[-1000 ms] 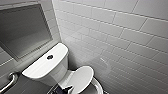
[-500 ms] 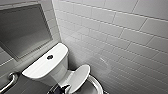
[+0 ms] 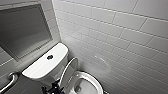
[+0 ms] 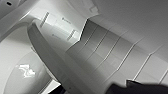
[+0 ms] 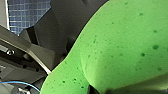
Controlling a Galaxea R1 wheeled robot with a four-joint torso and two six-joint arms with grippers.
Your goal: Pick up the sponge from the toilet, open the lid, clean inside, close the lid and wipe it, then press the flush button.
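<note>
Overhead, toilet (image 3: 40,68) in a corner of white wall tiles (image 3: 120,32), lid (image 3: 68,71) raised.
Grey panel (image 3: 22,30) above the tank, grab rail (image 3: 8,80) beside it. Left claw (image 3: 53,88) at the lid's lower edge, grip indeterminable; right claw (image 5: 96,89) pinches the green sponge (image 5: 125,45). Lid steeper than one second ago.

1 toilet (image 3: 45,67) | 1 lid (image 3: 68,71) | 1 sponge (image 5: 120,47) | seemingly 1 grab rail (image 3: 10,80)

The black jointed left gripper (image 3: 52,88) sits low at the head view's bottom edge, reaching forward. The dark right gripper (image 5: 90,88) squeezes the bright green porous sponge (image 5: 120,45) (creased under pressure).
</note>
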